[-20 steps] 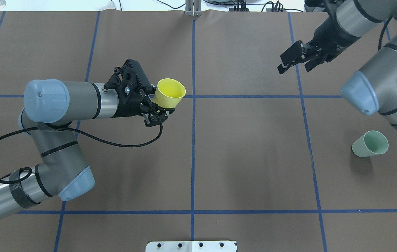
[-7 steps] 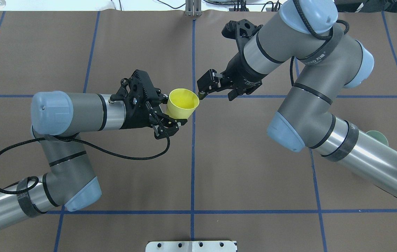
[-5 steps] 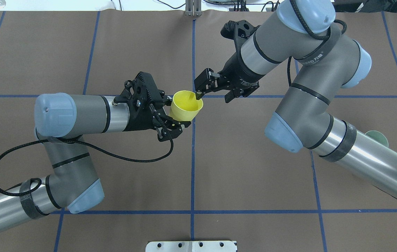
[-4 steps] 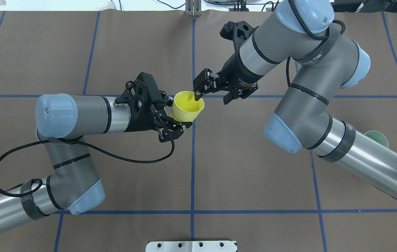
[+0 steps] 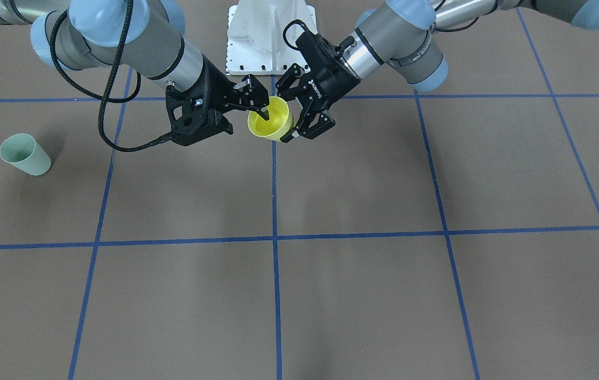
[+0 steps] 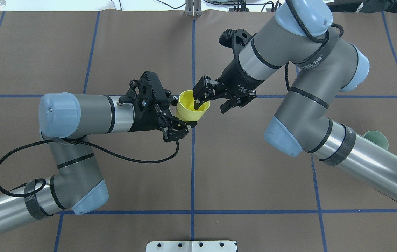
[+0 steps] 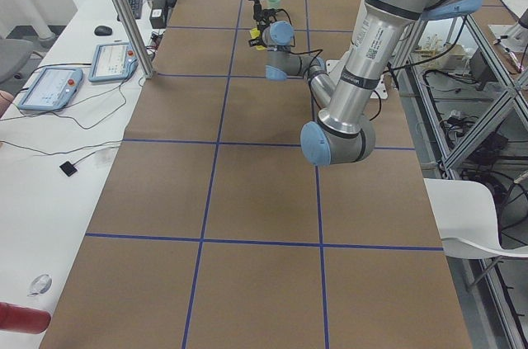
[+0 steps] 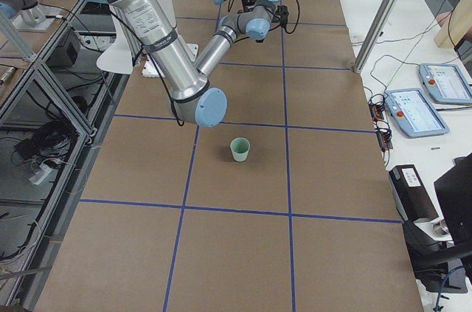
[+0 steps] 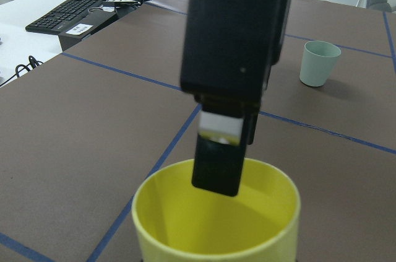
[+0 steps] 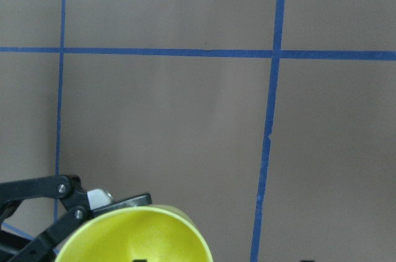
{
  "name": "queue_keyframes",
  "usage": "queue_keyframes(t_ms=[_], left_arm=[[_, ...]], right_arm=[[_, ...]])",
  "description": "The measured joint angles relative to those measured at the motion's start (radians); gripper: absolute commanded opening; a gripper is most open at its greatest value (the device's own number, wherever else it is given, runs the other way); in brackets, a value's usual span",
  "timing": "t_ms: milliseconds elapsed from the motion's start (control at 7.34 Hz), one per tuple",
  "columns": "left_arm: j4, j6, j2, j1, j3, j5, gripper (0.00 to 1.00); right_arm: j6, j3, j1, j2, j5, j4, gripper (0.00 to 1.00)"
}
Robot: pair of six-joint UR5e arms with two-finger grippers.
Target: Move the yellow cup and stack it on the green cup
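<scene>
The yellow cup (image 6: pixel 192 107) hangs above the table (image 6: pixel 254 175), mouth up and slightly tilted. The left gripper (image 6: pixel 183 112) clamps it around the outside. Facing it from the opposite side, the right gripper (image 6: pixel 212 103) is spread wide, with one finger dipped inside the cup's mouth and the other outside the rim. The green cup (image 5: pixel 25 154) stands upright on the table, well apart from both grippers, out on the right gripper's side.
</scene>
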Motion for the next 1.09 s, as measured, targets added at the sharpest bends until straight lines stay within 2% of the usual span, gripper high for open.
queue_keyframes(t_ms=[409, 545, 681, 817, 953, 1089], left_arm=[[-0.001, 0.0, -0.004, 0.001, -0.002, 0.001, 0.0], [-0.002, 0.0, -0.005, 0.002, -0.003, 0.001, 0.0], [-0.003, 0.0, -0.005, 0.002, -0.004, 0.001, 0.02], [-0.003, 0.0, -0.005, 0.004, -0.005, 0.001, 0.07], [-0.004, 0.0, -0.006, 0.007, -0.007, 0.001, 0.11], [-0.004, 0.0, -0.009, 0.009, -0.009, 0.001, 0.14]], right_arm=[[0.005, 0.001, 0.0, -0.002, 0.03, -0.001, 0.68], [0.006, 0.001, 0.001, -0.001, 0.037, -0.001, 0.61], [0.007, 0.001, 0.001, -0.001, 0.042, -0.002, 0.4], [0.007, 0.0, 0.001, 0.0, 0.045, -0.002, 0.04], [0.007, 0.0, 0.001, 0.0, 0.047, -0.002, 0.0], [0.007, 0.0, 0.002, 0.0, 0.051, -0.001, 0.0]])
